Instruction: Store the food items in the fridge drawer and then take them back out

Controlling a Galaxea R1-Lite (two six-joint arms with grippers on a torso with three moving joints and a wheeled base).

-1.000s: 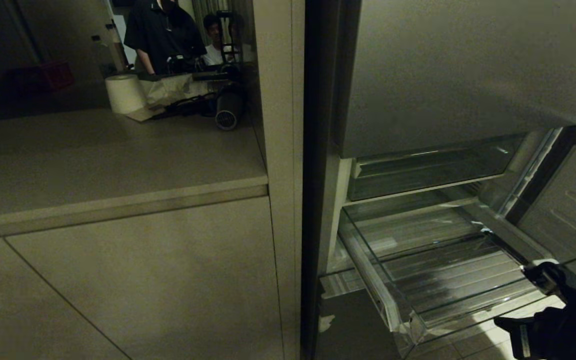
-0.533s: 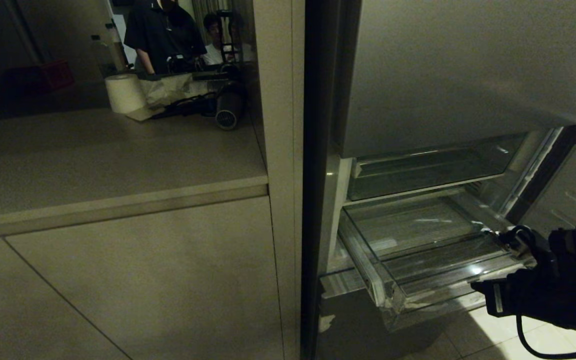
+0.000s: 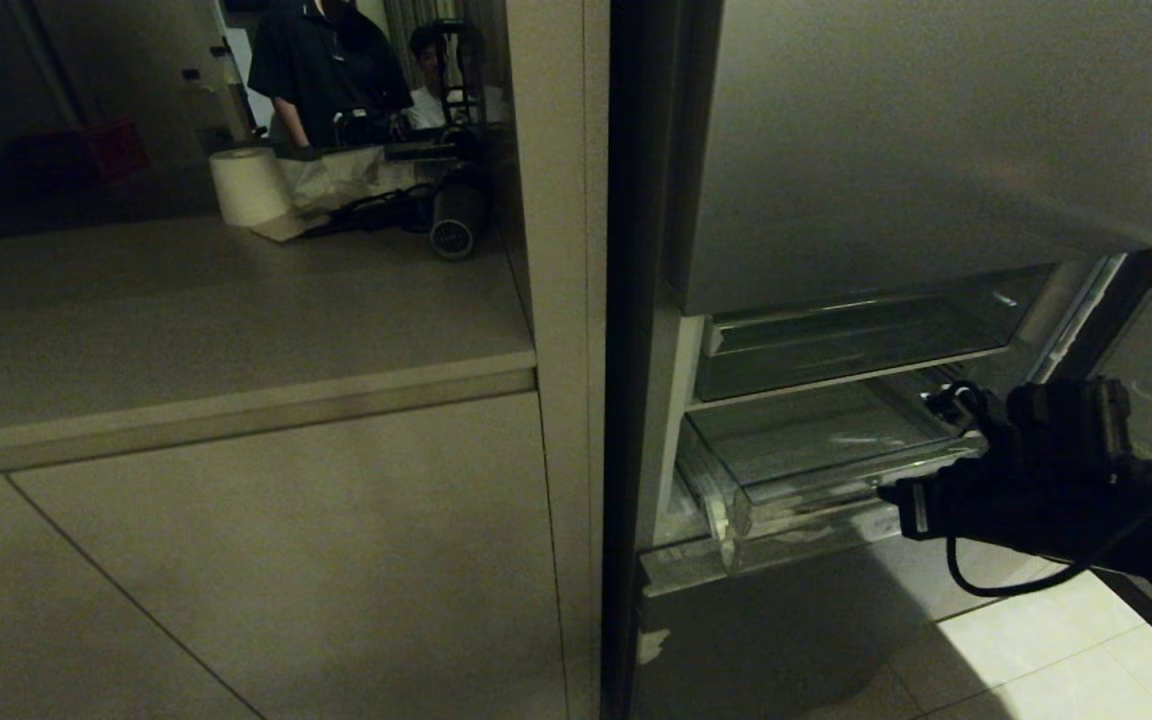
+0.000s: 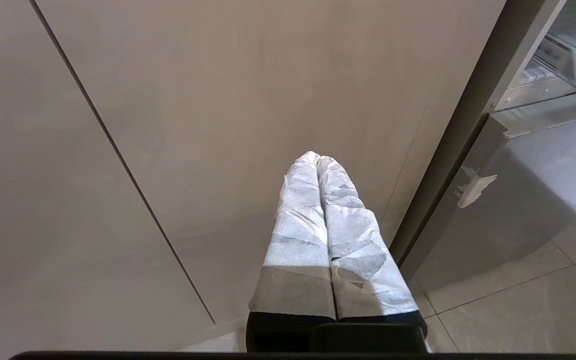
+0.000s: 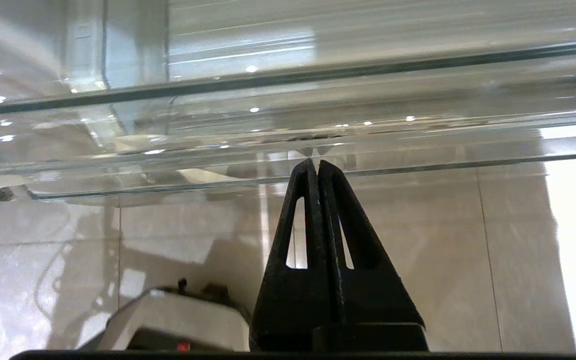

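**Inspector A:** Left of the fridge drawer [image 3: 816, 450], the left gripper [image 4: 318, 159] is parked before the cabinet panel [image 3: 266, 560], its taped fingers [image 4: 298, 215] pressed together, nothing held.

**Inspector B:** And the drawer itself?

**Inspector A:** A second ago it was drawn well out; now it is pushed partly in, a good part of it still projecting. No food items are seen inside it or anywhere else in view.

**Inspector B:** The right gripper [image 5: 314, 162]?

**Inspector A:** At the drawer's front lip, tips touching it, fingers [image 5: 333, 235] shut together on nothing. The closing push is judged only partly complete; whether the items were stored cannot be confirmed.
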